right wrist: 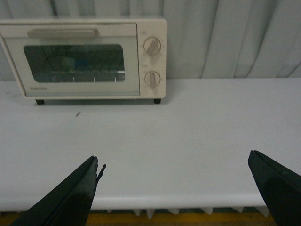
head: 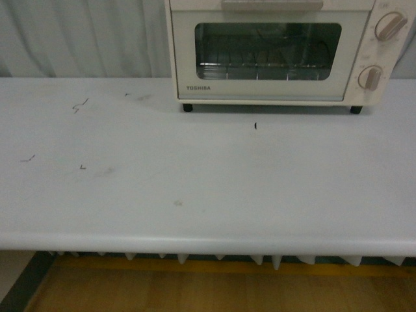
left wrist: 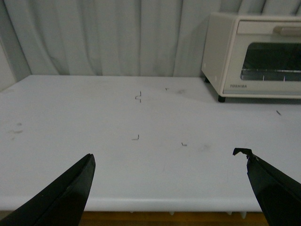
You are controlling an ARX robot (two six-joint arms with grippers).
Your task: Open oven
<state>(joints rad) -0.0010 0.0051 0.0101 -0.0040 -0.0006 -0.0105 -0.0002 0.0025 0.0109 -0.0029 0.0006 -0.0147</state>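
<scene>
The cream-white Toshiba oven (head: 279,52) stands at the back right of the white table, its glass door shut. Its beige bar handle (head: 272,4) runs along the door's top, two beige knobs (head: 390,26) sit on its right and a wire rack shows behind the glass. It also shows in the left wrist view (left wrist: 256,59) and the right wrist view (right wrist: 84,59). My left gripper (left wrist: 169,162) is open and empty above the table's front edge, far from the oven. My right gripper (right wrist: 174,162) is open and empty above the front edge. Neither arm shows in the front view.
The white table (head: 195,182) carries small dark marks on its left half. A pale curtain (head: 84,36) hangs behind the table. Wooden floor (head: 214,289) shows below the front edge.
</scene>
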